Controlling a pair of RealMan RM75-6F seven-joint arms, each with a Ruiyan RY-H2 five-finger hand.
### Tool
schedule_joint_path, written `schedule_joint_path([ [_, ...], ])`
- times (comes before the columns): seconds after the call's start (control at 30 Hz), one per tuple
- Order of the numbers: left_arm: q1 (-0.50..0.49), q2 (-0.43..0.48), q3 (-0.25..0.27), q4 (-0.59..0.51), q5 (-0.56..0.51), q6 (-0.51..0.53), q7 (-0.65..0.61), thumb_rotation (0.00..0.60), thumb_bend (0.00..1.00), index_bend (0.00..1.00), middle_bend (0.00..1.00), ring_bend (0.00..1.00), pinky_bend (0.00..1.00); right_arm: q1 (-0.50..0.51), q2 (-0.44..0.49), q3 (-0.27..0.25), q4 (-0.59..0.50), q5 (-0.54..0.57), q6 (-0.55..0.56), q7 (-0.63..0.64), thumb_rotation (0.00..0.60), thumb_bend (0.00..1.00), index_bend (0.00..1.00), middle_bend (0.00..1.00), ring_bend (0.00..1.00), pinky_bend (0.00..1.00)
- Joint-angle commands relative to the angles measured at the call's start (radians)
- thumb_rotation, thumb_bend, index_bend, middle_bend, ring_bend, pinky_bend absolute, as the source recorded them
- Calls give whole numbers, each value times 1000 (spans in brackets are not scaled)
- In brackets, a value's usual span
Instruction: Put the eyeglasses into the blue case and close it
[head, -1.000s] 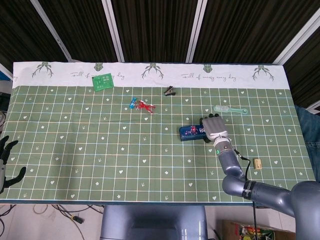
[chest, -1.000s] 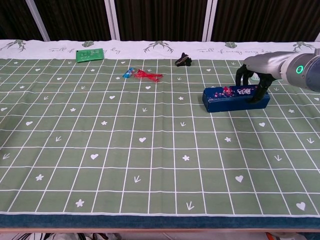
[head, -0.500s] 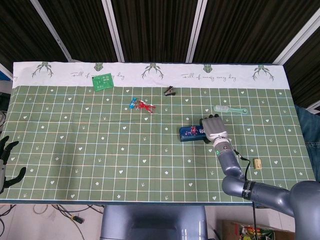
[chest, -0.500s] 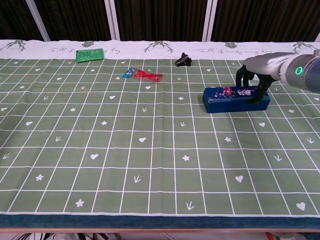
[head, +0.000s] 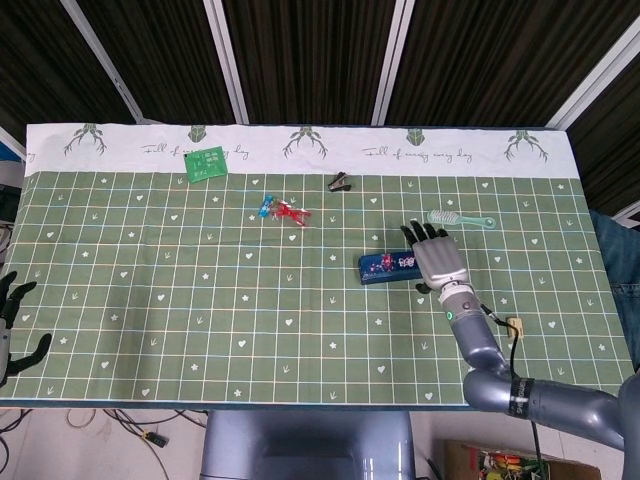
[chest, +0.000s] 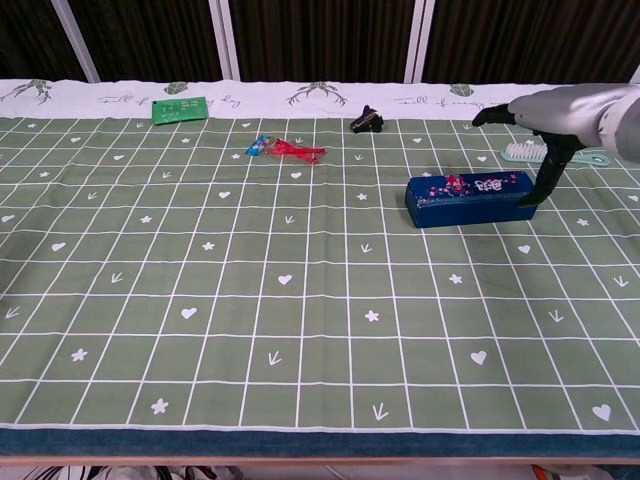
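Note:
The blue case (head: 385, 266) lies with its lid down right of the table's middle, its patterned top showing in the chest view (chest: 470, 198). No eyeglasses are visible in either view. My right hand (head: 435, 255) hovers over the case's right end with its fingers spread and nothing in it. In the chest view this hand (chest: 545, 120) is raised above the case, the thumb hanging down by the right end. My left hand (head: 12, 325) rests off the table's near left corner, fingers apart and empty.
A mint hairbrush (head: 460, 218) lies just behind the right hand. A black clip (head: 341, 182), a red and blue item (head: 283, 210) and a green card (head: 206, 162) sit further back. A small tan block (head: 516, 326) lies near the right forearm.
My right hand has lifted off the case's right end and spread its fingers. The case stays where it was. The left hand has not moved.

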Motion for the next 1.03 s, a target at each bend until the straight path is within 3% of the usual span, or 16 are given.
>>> schedule_joint_path([
  [0.03, 1, -2, -1, 2, 4, 5, -1, 600, 320, 144, 0, 0, 0, -92, 79, -39, -120, -133, 115, 72, 600, 250, 20, 41, 87, 184],
  [0.13, 2, -7, -3, 4, 10, 15, -2, 600, 320, 137, 0, 0, 0, -160, 122, -72, -185, -219, 193, 125, 600, 250, 17, 41, 87, 183],
  [0.23, 3, -14, -5, 8, 15, 23, 0, 600, 320, 133, 0, 0, 0, -260, 158, -137, -238, -363, 314, 192, 600, 249, 16, 40, 87, 183],
  [0.37, 4, -24, -4, 13, 30, 37, 6, 600, 320, 128, 0, 0, 0, -389, 170, -216, -240, -532, 470, 273, 600, 249, 18, 41, 87, 184],
  [0.57, 8, -35, -1, 22, 48, 55, 16, 600, 320, 123, 0, 0, 0, -553, 153, -290, -189, -671, 631, 375, 600, 196, 15, 41, 87, 184],
  [0.83, 10, -38, -5, 25, 52, 64, 14, 600, 320, 123, 0, 0, 0, -678, 111, -295, -86, -769, 740, 413, 600, 195, 17, 40, 87, 184],
  [1.03, 9, -36, -1, 31, 63, 63, 9, 600, 320, 123, 0, 0, 0, -701, 106, -267, -64, -776, 708, 397, 600, 195, 17, 40, 87, 184],
])
